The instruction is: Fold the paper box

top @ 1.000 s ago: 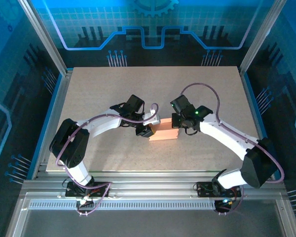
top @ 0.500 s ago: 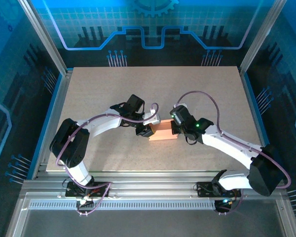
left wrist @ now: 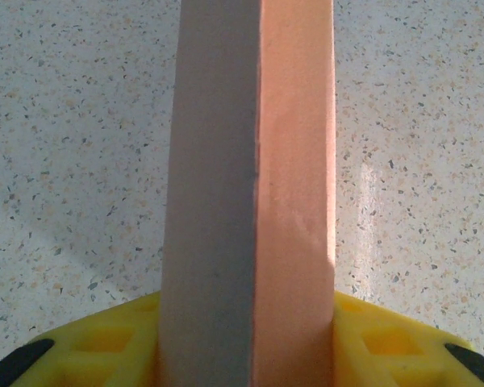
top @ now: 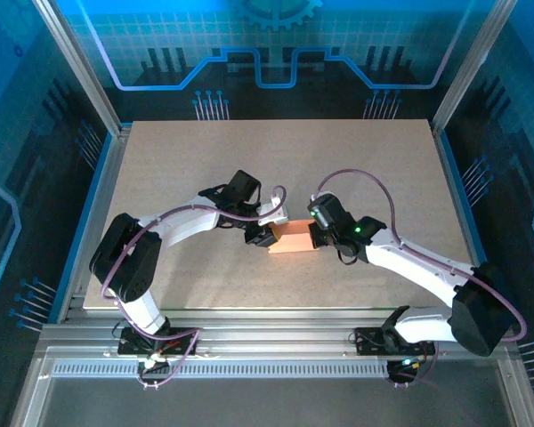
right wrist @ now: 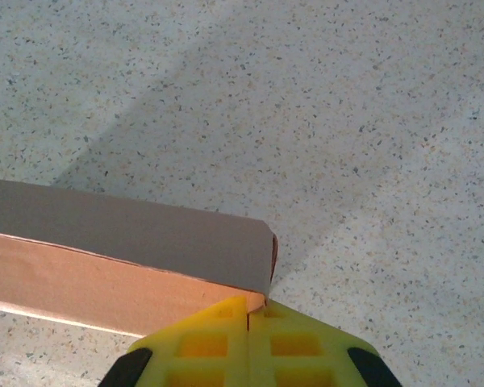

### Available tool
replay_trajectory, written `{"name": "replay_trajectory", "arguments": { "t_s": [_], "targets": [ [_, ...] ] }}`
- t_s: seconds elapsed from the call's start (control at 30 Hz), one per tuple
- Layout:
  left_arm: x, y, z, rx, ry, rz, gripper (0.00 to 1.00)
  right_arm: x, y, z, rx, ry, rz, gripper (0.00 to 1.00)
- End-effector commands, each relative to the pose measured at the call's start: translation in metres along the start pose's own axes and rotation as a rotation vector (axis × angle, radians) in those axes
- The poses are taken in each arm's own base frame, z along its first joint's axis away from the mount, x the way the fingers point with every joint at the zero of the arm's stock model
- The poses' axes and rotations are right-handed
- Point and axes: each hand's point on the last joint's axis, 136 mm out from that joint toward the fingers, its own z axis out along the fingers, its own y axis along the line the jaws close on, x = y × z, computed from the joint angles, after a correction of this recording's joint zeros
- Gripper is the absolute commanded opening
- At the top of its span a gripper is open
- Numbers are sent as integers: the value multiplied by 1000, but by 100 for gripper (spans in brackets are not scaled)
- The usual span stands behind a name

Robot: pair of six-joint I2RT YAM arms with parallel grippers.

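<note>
Above the middle of the speckled desk (top: 383, 169) was the paper box (top: 294, 238), a small salmon-orange block with its long side running left to right between the two arms. The left tool (top: 265, 234) met the box's left end and the right tool (top: 319, 236) its right end, both arms bending inward from their bases at the near edge. In the left wrist view the box ran straight away from the camera, one face in grey shadow and the neighbouring face lit orange, with a sharp crease between them. Its near end sat squeezed between the two yellow fingers (left wrist: 105, 347), one pad against each side, so the left tool was clamped on the box. In the right wrist view the yellow fingers (right wrist: 298, 347) were pressed together, with only a thin seam between them and nothing seen in it. Their joined tips touched the lower corner of the box's end. From there the box ran off to the left edge of that view, its top face brownish in shade and its side face a brighter orange. The end nearest the tips showed a slightly curled edge of card. The box was held up off the desk, and a soft shadow fell across the speckled surface behind it.
</note>
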Motion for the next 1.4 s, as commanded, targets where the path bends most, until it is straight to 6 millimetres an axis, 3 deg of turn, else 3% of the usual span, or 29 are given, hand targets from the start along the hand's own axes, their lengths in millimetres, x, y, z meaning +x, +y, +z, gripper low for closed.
{"name": "replay_trajectory", "arguments": {
  "t_s": [0.0, 0.17, 0.47, 0.8, 1.0, 1.23, 1.37],
  "targets": [
    [28, -13, 13, 45, 115, -36, 34, 1, 26, -3, -136, 25, -37, 0],
    [28, -14, 13, 49, 115, -32, 37, 24, 25, 13, -140, 48, -24, 0],
    [23, -16, 11, 46, 93, -4, 65, 22, 14, 13, -90, 0, 19, 0],
    [-6, -2, -9, -86, -27, 36, 99, 23, 1, 12, -23, -9, 55, 0],
    [-33, -7, -36, -140, -161, 73, 99, 25, -1, 13, -2, -3, 64, 0],
    [-46, -18, -62, -192, -281, 75, 99, 24, -5, 13, 30, 10, 104, 0],
    [-61, -25, -93, -263, -445, 32, 99, 24, -6, 13, 42, 23, 134, 0]
  ]
}}
